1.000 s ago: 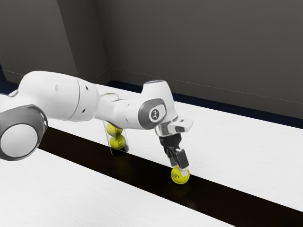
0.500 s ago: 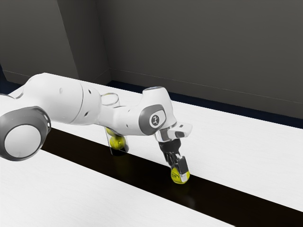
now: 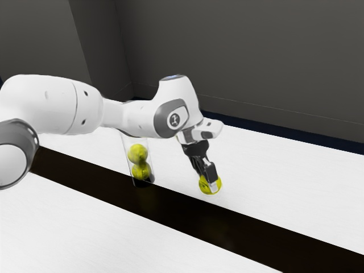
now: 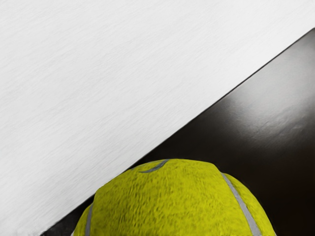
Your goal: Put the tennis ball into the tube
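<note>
In the exterior view my gripper (image 3: 210, 183) is shut on a yellow-green tennis ball (image 3: 202, 185), a finger against its near side, and the ball hangs above the table. The wrist view has the same ball (image 4: 167, 201) large at its lower edge. Toward the exterior view's left stands a clear tube (image 3: 128, 153) with a dark base, upright and leaning slightly in the picture. Two tennis balls are stacked inside it, a lower one (image 3: 141, 171) and an upper one (image 3: 137, 152). My forearm hides the tube's top.
A glossy dark strip (image 3: 182, 210) crosses the white table (image 3: 296, 182) diagonally, passing beneath the tube's base. Dark grey walls (image 3: 244, 57) rise behind the table. My arm reaches over the table from the exterior view's left.
The gripper came down around the ball, then lifted it off the dark strip and moved slightly toward the exterior view's left. The tube and its two balls have stayed put.
</note>
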